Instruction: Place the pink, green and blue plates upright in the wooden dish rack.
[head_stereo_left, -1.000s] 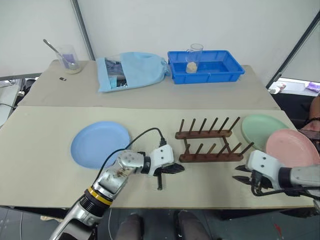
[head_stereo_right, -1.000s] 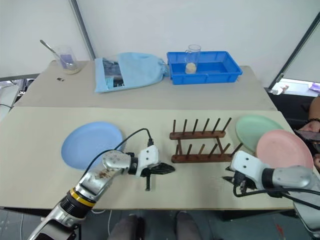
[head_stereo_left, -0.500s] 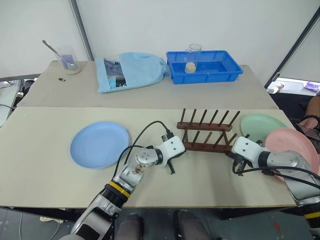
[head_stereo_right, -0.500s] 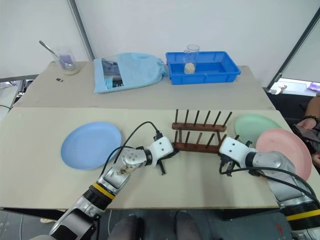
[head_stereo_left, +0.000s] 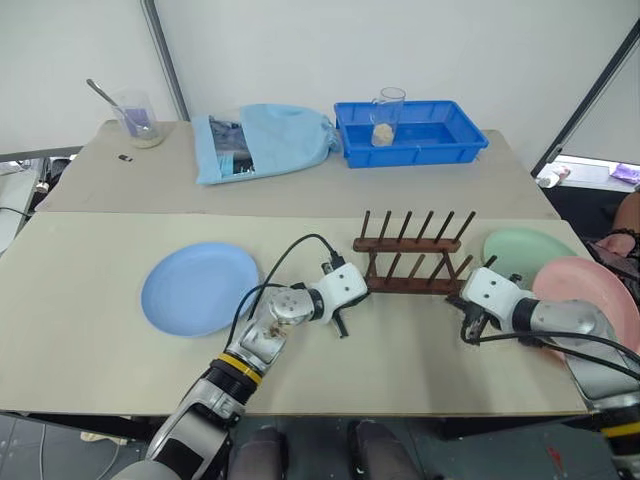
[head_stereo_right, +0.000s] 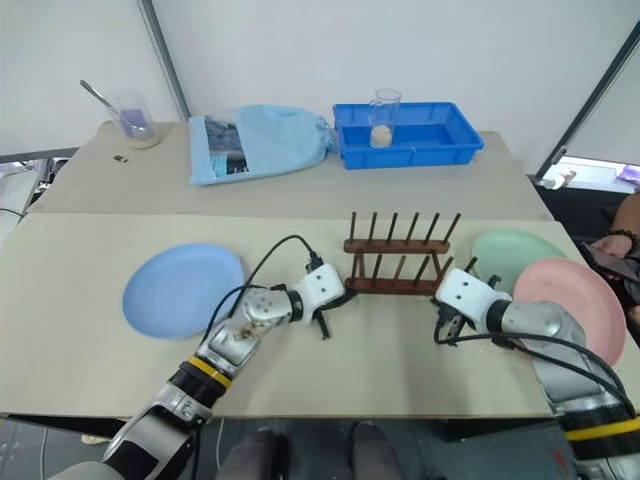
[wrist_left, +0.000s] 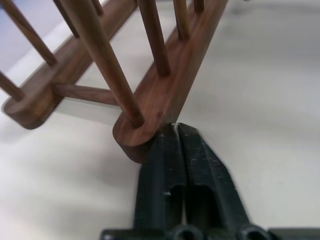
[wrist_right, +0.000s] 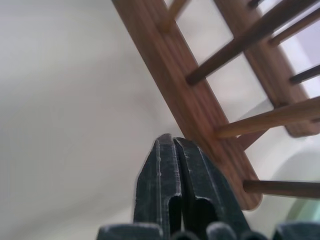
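Plates and rack all sit on the near beige surface (head_stereo_left: 90, 330) in front of you; a second, greyer surface (head_stereo_left: 300, 190) butts against its far edge, with a white wall behind and dark slanted poles at either side.

On that far surface you have a deep blue tray (head_stereo_left: 412, 135) holding a clear glass (head_stereo_left: 387, 115) with something pale at its bottom, a light blue cloth bag (head_stereo_left: 265, 140) lying with its mouth showing dark contents, and a clear beaker (head_stereo_left: 137, 120) with a spoon leaning in it.

Your wooden dish rack (head_stereo_left: 410, 262) stands empty near the middle of the near surface: dark brown, two parallel bars joined by a crosspiece, each with a row of thin upright pegs. The blue plate (head_stereo_left: 200, 288) lies flat well to its left. The green plate (head_stereo_left: 525, 255) lies flat just to the rack's right, and the pink plate (head_stereo_left: 590, 300) lies partly over its near right edge. All three are plain, round and matte.

Your left pincer (wrist_left: 176, 131) is clenched, fingertips pressed against the rounded left end of the rack's near bar. Your right pincer (wrist_right: 169, 141) is clenched too, tips against the same bar near its right end, grasping nothing
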